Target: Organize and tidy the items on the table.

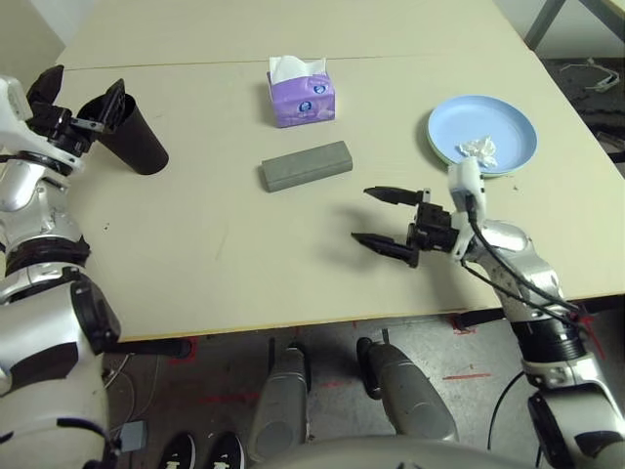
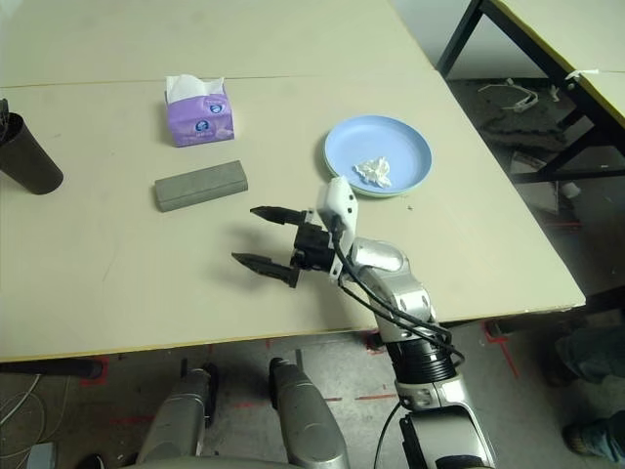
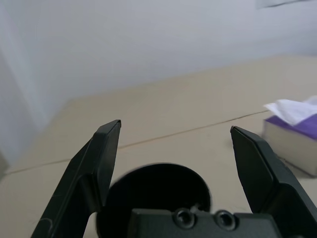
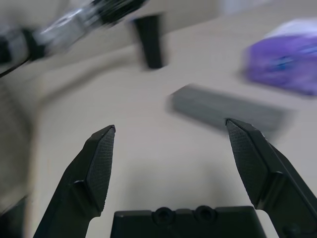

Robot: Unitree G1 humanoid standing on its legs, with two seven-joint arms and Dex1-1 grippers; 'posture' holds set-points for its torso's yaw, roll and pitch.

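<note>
One grey oblong glasses case (image 1: 306, 165) lies with its long axis running eight to two o'clock, one purple tissue box (image 1: 303, 94) at its twelve, while the left gripper (image 1: 83, 103) and right gripper (image 1: 388, 218) both hold their jaws wide apart.

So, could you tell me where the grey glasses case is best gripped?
Probably across its narrow width at the middle, coming down from above: the glasses case lies flat on the table, long and slim, with free space along both long sides.

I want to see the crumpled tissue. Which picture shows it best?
The right eye view: the crumpled tissue lies unblocked on the blue plate. The left eye view shows it too, right behind the right arm. The wrist views face elsewhere.
</note>
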